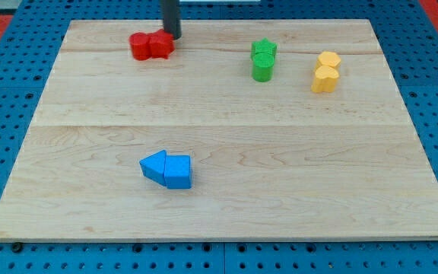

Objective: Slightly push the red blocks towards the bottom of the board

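Two red blocks (151,46) sit side by side and touching near the view's top left of the wooden board (219,213). The right one has a lumpy outline; the left one is rounder. My tip (172,36) stands at the top right corner of the right red block, touching it or nearly so. The rod rises out of the view's top.
Two green blocks (263,60) stand stacked front to back at the top centre-right. Two yellow blocks (326,72) sit to their right. Two blue blocks (166,169) sit together at the lower left centre. A blue pegboard surrounds the board.
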